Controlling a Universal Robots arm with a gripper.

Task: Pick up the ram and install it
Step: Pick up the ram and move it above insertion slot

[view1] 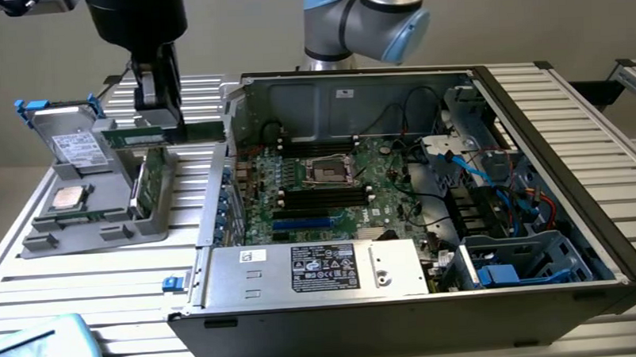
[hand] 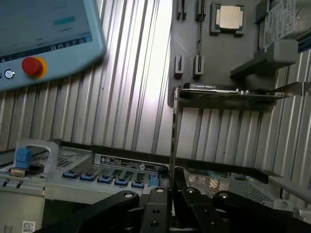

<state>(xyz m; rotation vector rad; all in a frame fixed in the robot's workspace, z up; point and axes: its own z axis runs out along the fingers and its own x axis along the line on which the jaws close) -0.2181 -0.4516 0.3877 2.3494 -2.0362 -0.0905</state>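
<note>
**Exterior view.** We note the gripper (view1: 158, 119) clamped on the ram (view1: 129, 137). It holds the ram level over the far side of the grey holder tray (view1: 87, 234). As this view shows it, that is about 10 o'clock from the processor socket (view1: 329, 171). The ram is a thin green stick with dark chips.

On the tray:
- a boxy drive (view1: 73, 147) with a white label, at 12 o'clock
- a square silver processor (view1: 69, 197), near the middle
- a card (view1: 143, 181) standing on edge, at 3 o'clock

The open case's sheet-metal wall (view1: 217, 170) stands between the ram and the motherboard (view1: 346, 213). Black memory slots (view1: 324, 196) lie just at 6 o'clock of the socket. A bare-metal power supply (view1: 316, 270) sits further toward 6. The table (view1: 78, 274) is ribbed aluminium.

**Wrist view.** Black fingers (hand: 158, 204) of the gripper (hand: 171, 190) pinch the ram (hand: 174, 131), which we see edge-on as a thin line. Beyond it lie the ribbed table (hand: 126, 97), the tray (hand: 223, 53), the processor (hand: 230, 18) and the card (hand: 228, 92). A teach pendant (hand: 48, 34) with a red button (hand: 33, 66) rests on the table.
</note>
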